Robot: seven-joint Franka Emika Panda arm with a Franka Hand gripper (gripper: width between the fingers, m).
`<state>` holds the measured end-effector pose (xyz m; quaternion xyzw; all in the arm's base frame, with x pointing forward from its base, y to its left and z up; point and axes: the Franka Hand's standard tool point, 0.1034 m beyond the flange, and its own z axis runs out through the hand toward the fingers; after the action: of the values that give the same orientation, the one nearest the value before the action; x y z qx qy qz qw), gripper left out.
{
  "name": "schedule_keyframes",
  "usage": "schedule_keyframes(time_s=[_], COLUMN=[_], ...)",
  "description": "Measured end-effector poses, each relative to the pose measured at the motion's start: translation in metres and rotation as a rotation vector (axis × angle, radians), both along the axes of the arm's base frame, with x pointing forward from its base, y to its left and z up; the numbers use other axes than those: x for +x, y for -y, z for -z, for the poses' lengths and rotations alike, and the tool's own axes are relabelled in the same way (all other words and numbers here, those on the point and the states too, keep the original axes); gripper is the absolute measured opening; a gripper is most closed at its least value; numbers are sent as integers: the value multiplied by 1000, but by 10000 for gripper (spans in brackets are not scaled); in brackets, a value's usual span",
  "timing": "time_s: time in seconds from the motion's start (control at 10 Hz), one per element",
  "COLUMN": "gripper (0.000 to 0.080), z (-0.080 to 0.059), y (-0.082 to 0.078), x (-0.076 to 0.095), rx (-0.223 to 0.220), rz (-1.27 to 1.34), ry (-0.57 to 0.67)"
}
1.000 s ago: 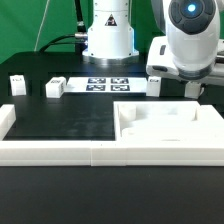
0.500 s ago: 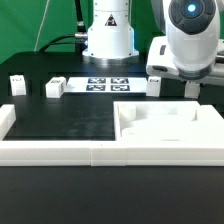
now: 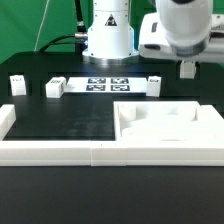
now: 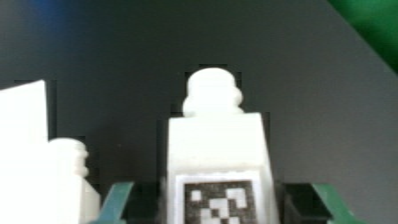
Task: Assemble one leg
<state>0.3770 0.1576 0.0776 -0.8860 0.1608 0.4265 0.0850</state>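
Observation:
My gripper (image 3: 187,66) hangs in the air at the exterior view's right, beyond the far edge of the large white panel (image 3: 170,128). It is shut on the leg (image 3: 188,70), a small white block that pokes out below the fingers. In the wrist view the leg (image 4: 217,140) stands between the two green fingers (image 4: 121,203), its coded tag facing the camera and its rounded knob pointing away. The gripper (image 4: 217,208) holds it by the tagged end.
Three more small white legs stand along the back of the black mat (image 3: 17,84), (image 3: 53,87), (image 3: 155,82). The marker board (image 3: 107,84) lies between them. A white wall (image 3: 50,152) runs along the front. Another white part (image 4: 22,150) shows beside the held leg.
The arm has risen from just beyond the panel's far edge, and the gripper now holds the leg higher in the air. The other legs and the panel have not moved.

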Motion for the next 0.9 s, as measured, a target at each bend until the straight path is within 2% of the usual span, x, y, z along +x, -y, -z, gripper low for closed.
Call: schedule_keyframes(time_s=[0.1,0.4,0.6,0.7,0.8,0.9], gripper=[288,288,288,288,288,288], z=[-11,-8,-7,-7,-14,-24], y=[0,-3,-4,4,10,14], x=[3,9,17,26,39,44], rx=[-12,-24,-70,-90,-117,-133], rz=[5,11,7,-38,-85,-110], ry=[12,76,271,341,439,520])
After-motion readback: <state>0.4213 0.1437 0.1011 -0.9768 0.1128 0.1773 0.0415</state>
